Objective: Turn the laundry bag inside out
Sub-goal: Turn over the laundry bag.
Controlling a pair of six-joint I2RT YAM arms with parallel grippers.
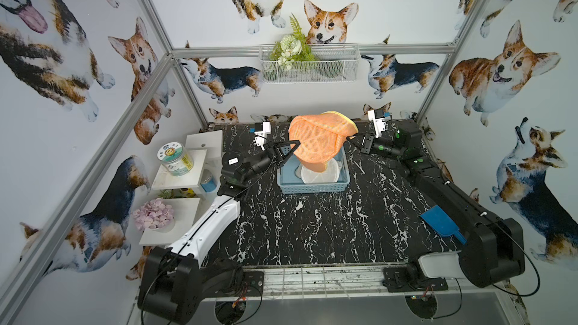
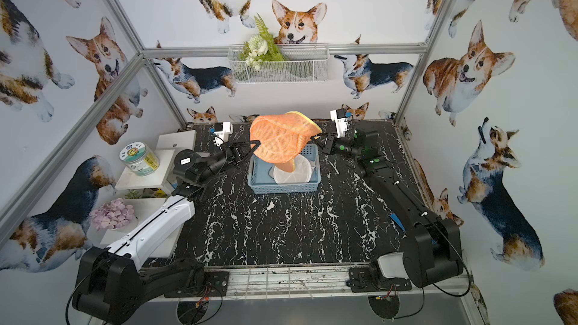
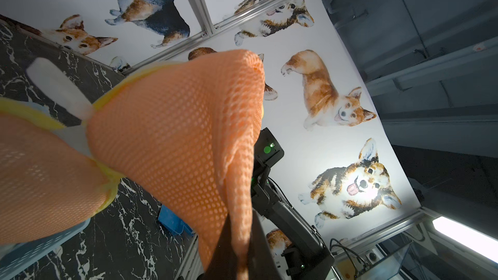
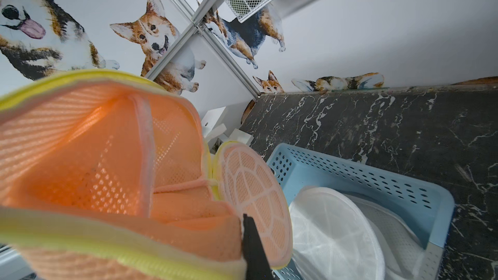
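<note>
The laundry bag is orange mesh with a yellow zip trim. It hangs stretched between both grippers above a light blue basket. My left gripper is shut on a fold of the mesh at the bag's left side, and its jaws pinch the fabric. My right gripper is shut on the bag's right edge by the trim. The right wrist view looks into the bag's open mouth, where the inner seams show. The bag's round end panel droops toward the basket.
A white mesh bag lies in the basket. White shelves at the left carry a jar and purple flowers. A blue scoop lies by the right arm. A wire basket hangs on the back wall.
</note>
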